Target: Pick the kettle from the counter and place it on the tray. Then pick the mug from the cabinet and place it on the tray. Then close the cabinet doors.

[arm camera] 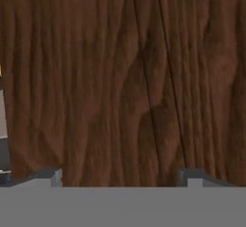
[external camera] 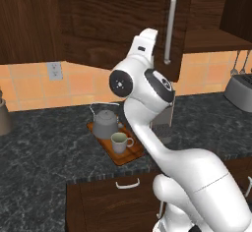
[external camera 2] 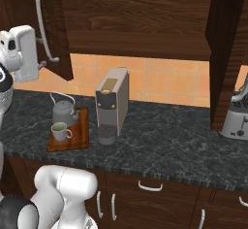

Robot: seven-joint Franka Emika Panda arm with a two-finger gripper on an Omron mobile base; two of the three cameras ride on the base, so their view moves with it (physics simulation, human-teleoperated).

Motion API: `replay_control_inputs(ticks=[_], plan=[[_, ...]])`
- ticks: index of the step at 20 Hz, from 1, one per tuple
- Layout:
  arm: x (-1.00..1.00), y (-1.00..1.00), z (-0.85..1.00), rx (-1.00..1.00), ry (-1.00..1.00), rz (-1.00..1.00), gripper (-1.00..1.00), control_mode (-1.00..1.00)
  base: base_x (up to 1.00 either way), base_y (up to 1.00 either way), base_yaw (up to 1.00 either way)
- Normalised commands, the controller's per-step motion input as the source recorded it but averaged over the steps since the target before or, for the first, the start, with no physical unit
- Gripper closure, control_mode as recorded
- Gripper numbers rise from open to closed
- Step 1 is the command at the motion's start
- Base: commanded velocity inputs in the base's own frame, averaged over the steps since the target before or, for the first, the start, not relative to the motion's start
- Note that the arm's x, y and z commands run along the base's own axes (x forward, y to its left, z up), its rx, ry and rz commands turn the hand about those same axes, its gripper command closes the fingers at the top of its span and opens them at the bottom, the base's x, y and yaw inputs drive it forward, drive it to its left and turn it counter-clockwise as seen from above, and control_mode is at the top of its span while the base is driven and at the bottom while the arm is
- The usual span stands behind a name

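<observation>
The squat grey metal kettle [external camera 2: 63, 111] and the small off-white mug [external camera 2: 59, 131] both sit on the flat reddish-brown wooden tray [external camera 2: 83, 131] on the dark marbled stone counter [external camera 2: 164, 145], so closing the tall dark brown cabinet doors looks like the step in hand. The two-finger gripper [arm camera: 120, 175] faces the wood of the left door [external camera: 118, 24] at close range, fingertips spread wide and holding nothing. The main risk is a glancing push — with open tips flat to the panel (contact itself cannot be confirmed) they could slide off toward the curved light-grey bar handle [external camera: 170, 27]. The right door [external camera 2: 225, 53] stands out over the counter near a chrome toaster [external camera 2: 236, 119], beyond a beige coffee machine [external camera 2: 112, 102]. The elbow is well clear of the tray — enough room there.
</observation>
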Motion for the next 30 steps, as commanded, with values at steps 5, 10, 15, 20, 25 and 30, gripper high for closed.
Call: replay_control_inputs(ticks=[5, 10, 15, 20, 25, 30], plan=[[0.71, -0.66, 0.00, 0.00, 0.03, 0.00, -1.00, -1.00, 0.00, 0.00, 0.00], [0.71, -0.66, 0.00, 0.00, 0.06, 0.00, -1.00, -1.00, 0.00, 0.00, 0.00], [0.68, -0.67, 0.00, 0.00, 0.02, 0.00, -1.00, -1.00, 0.00, 0.00, 0.00], [0.44, -0.62, -0.02, 0.01, 0.00, 0.03, -1.00, -1.00, 0.00, 0.00, 0.00], [0.47, -0.42, -0.03, 0.02, 0.00, 0.11, -1.00, -1.00, 0.00, 0.00, 0.00], [0.41, -0.04, -0.02, 0.00, 0.00, 0.22, -1.00, -1.00, 0.00, 0.00, 0.00]])
